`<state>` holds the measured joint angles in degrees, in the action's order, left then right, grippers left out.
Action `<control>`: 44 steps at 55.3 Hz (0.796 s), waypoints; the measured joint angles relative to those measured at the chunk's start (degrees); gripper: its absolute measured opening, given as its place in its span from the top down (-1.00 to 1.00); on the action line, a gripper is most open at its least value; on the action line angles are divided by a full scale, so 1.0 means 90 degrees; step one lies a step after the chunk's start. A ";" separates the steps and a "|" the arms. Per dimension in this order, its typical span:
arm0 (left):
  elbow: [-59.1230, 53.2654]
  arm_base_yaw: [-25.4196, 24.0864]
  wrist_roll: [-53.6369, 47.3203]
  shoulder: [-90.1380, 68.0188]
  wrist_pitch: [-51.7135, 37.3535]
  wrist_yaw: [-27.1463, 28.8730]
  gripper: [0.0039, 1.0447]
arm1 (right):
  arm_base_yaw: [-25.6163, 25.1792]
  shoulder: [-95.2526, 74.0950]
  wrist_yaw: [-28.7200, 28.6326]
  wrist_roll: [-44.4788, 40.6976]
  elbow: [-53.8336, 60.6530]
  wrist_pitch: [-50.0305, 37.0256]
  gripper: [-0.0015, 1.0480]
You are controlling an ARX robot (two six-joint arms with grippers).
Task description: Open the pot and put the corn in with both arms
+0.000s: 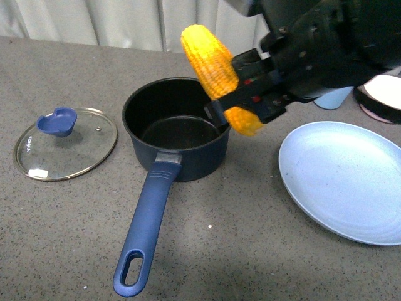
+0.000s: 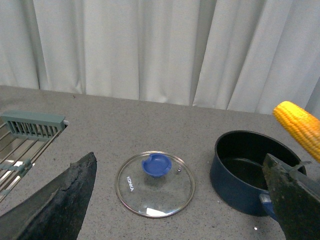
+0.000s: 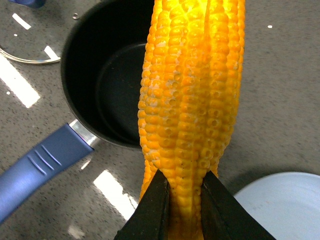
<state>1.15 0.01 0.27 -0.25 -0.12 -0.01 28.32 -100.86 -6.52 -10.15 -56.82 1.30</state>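
The dark navy pot (image 1: 177, 128) stands uncovered at the table's middle, its black inside bare and its long blue handle (image 1: 145, 229) pointing toward me. The yellow corn (image 1: 216, 72) hangs tilted over the pot's right rim, and my right gripper (image 1: 245, 95) is shut on its lower part. In the right wrist view the cob (image 3: 192, 100) runs out from between the fingers (image 3: 152, 207) above the pot (image 3: 107, 75). My left gripper (image 2: 182, 200) is open and holds nothing; the left wrist view shows it above the table, with the pot (image 2: 250, 172) and the corn (image 2: 300, 127) off to one side.
The glass lid (image 1: 66, 143) with a blue knob lies flat left of the pot; it also shows as the lid (image 2: 155, 183) in the left wrist view. A pale blue plate (image 1: 348, 179) sits at the right, with cups behind it. A rack (image 2: 27, 137) stands beside the lid.
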 joint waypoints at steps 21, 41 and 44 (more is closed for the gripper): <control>0.0000 0.0000 0.0000 0.0000 0.0000 0.0000 -0.88 | 0.0401 -0.1445 0.0197 0.0444 -0.1797 0.0500 0.79; 0.0000 0.0000 0.0000 0.0000 0.0000 0.0002 -0.88 | 0.0522 -0.1780 0.0306 0.0471 -0.1965 0.0427 -0.21; 0.0000 0.0000 0.0000 0.0000 0.0000 0.0000 -0.88 | 0.0520 -0.1778 0.0338 0.0486 -0.1950 0.0367 -0.42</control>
<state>1.15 0.01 0.27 -0.25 -0.12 -0.01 32.99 -116.86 -3.49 -5.78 -74.37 4.60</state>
